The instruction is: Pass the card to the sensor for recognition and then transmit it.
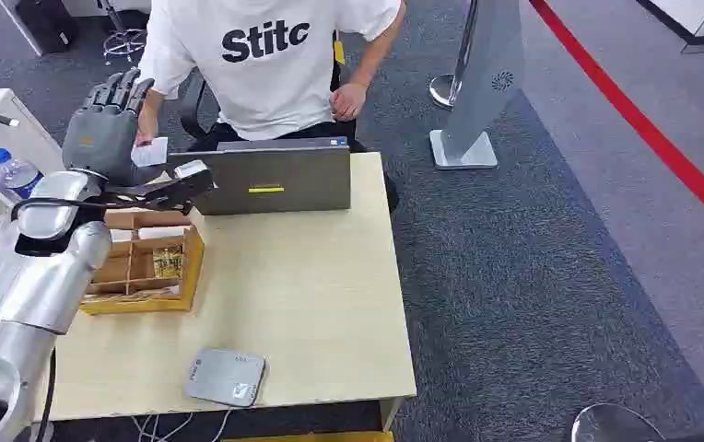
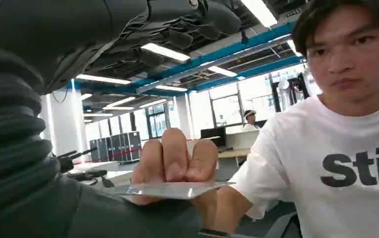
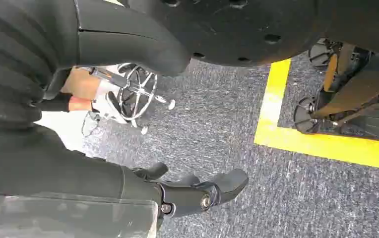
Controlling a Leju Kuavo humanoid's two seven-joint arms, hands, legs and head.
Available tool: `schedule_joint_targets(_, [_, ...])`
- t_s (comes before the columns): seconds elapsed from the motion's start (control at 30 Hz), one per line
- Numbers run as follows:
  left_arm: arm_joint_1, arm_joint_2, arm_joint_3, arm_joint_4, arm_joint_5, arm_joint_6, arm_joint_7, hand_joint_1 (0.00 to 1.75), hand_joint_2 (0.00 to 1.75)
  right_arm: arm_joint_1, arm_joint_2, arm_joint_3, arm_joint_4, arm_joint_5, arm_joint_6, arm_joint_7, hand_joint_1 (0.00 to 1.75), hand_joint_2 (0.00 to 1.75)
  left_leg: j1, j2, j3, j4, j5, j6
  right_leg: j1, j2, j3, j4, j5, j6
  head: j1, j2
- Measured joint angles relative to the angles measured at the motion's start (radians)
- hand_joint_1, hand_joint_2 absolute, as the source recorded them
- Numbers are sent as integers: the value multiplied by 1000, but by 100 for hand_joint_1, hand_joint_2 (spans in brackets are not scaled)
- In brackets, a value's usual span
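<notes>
White plastic, one card point(image 1: 150, 152) is seen held flat at the raised left hand point(image 1: 104, 129), well above the table's point(image 1: 311, 295) back left corner. In the left wrist view the card point(image 2: 170, 190) lies edge-on, its long axis running across the palm, and a person's fingers point(image 2: 177, 158) are pinched on its far edge. Whether the robot's own fingers are pressed on it cannot be told. One grey sensor pad point(image 1: 227, 377) lies at the near table edge, well apart. The right hand point(image 3: 197, 191), hanging over carpet, is loosely curled, holding nothing. One laptop point(image 1: 265, 180) and one wooden tray point(image 1: 146, 267) are counted.
</notes>
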Motion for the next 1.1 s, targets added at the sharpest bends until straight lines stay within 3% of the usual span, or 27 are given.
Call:
schedule_joint_targets(0.93, [-1, -8, -22, 3, 62, 18, -18, 175, 175, 5, -3, 1, 2, -3, -2, 8, 0, 175, 0, 0, -1, 0, 0, 0, 0, 0, 0, 0, 0, 0, 0, 0])
schedule_joint_targets(1.1, [159, -8, -22, -211, 130, 66, -54, 175, 175, 9, -3, 0, 3, -38, -15, 13, 0, 175, 0, 0, -1, 0, 0, 0, 0, 0, 0, 0, 0, 0, 0, 0])
